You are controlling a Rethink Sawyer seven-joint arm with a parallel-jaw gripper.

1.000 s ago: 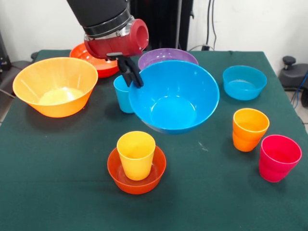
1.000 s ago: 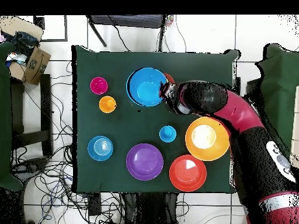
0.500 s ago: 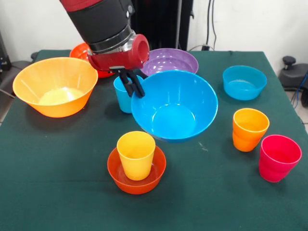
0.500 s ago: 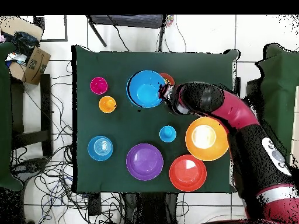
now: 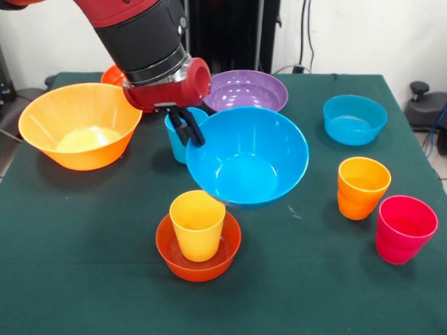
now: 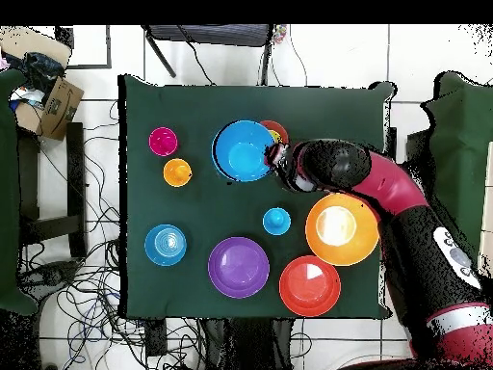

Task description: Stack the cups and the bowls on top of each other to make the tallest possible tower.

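Front view: end effector (image 5: 187, 127) pinching left rim of large blue bowl (image 5: 248, 157), glossy, tilted, held off bench (image 5: 84, 244) above yellow cup (image 5: 198, 224) in small red-orange bowl (image 5: 199, 250).
Overhead view: large blue bowl (image 6: 242, 150) beside small red-orange bowl (image 6: 275, 130), partly covering it.

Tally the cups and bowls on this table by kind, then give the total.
Cups: 4: blue cup, yellow cup, orange cup, pinkish red cup.
Bowls: 6: large blue bowl, light orange bowl, purple bowl, teal-blue bowl, small red-orange bowl, red-orange bowl.
Total: 10.
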